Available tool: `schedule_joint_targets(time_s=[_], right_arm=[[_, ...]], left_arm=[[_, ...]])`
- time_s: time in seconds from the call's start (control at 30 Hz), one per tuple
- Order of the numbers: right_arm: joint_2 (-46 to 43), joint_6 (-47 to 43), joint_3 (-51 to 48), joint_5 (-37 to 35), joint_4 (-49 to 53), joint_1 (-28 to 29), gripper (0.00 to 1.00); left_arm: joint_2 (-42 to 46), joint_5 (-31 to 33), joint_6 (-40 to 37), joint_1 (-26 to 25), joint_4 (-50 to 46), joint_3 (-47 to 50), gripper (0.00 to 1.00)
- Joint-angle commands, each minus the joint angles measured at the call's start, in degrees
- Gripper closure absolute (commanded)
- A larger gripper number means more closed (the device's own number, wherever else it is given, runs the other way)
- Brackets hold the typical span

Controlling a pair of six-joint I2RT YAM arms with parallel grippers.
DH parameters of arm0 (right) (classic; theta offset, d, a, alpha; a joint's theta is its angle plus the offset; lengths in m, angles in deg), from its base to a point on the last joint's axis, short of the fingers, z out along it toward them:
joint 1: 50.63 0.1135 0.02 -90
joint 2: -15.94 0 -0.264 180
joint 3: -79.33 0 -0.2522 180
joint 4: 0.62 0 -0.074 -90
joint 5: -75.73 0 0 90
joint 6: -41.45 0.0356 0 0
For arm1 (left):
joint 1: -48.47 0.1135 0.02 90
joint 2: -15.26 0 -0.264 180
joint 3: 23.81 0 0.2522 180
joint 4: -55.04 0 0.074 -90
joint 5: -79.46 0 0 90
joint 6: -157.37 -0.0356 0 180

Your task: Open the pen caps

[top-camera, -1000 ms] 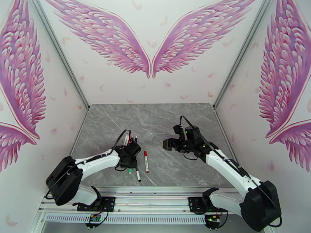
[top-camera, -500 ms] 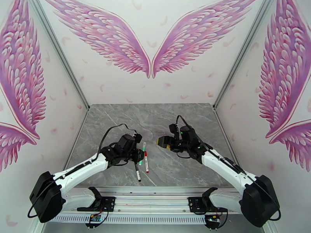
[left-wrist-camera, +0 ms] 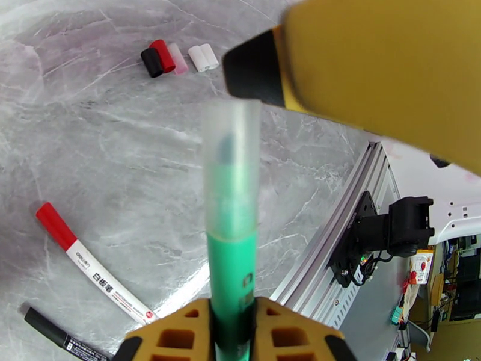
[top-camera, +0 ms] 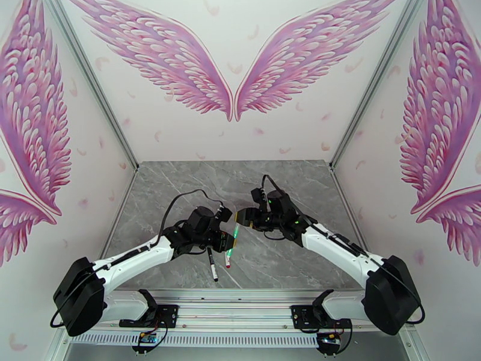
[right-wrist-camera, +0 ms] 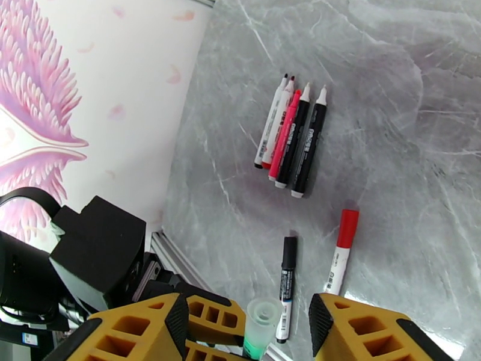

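Reckoning from bench (top-camera: 288,188): past halfway. Left claw (left-wrist-camera: 231,326) clamped tight on green pen (left-wrist-camera: 231,272); right claw (right-wrist-camera: 246,317) half-spread around its clear cap (left-wrist-camera: 231,157), not gripping. Done: five bared pens (right-wrist-camera: 290,139) grouped. Pending: red-capped pen (right-wrist-camera: 341,248), black-capped pen (right-wrist-camera: 287,278), flat nearby. Loose caps (left-wrist-camera: 163,55) heaped apart.

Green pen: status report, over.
Left gripper shut on green plastic pen barrel. Right gripper open, straddling its translucent cylindrical cap; cap on. Red-capped pen and black-capped pen on grey marble table below, not in the way.
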State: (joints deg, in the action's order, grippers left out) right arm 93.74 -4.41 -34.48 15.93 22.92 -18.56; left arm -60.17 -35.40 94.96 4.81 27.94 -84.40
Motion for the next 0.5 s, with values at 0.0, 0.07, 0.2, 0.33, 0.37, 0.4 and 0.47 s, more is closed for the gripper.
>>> schedule_joint_targets(time_s=[0.0, 0.07, 0.2, 0.33, 0.37, 0.4, 0.47], right_arm=[[1.3, -0.1, 2.0, 0.2, 0.3, 0.8, 0.44], [2.1, -0.4, 2.2, 1.1, 0.4, 0.9, 0.46], [2.7, -0.8, 2.5, 1.5, 0.8, 1.2, 0.53], [3.1, -1.2, 2.8, 2.0, 1.4, 1.4, 0.61], [3.2, -1.2, 2.9, 2.3, 1.5, 1.5, 0.62], [3.4, -1.2, 2.9, 2.6, 1.6, 1.5, 0.63], [3.5, -1.2, 3.0, 2.9, 1.8, 1.7, 0.64]], left_arm=[[0.1, -0.3, -0.3, -0.3, 2.6, -1.8, 0.83], [-0.1, -0.6, -0.5, -0.4, 2.8, -1.9, 0.83], [-0.5, -0.6, -0.8, -0.5, 2.3, -2.3, 0.83], [-0.6, -0.6, -0.8, -0.6, 2.4, -2.2, 0.83], [-0.6, -0.5, -0.8, -0.5, 2.4, -2.2, 0.83], [-0.6, -0.5, -0.8, -0.5, 2.5, -2.2, 0.83], [-0.6, -0.4, -0.8, -0.6, 2.6, -2.2, 0.83]])
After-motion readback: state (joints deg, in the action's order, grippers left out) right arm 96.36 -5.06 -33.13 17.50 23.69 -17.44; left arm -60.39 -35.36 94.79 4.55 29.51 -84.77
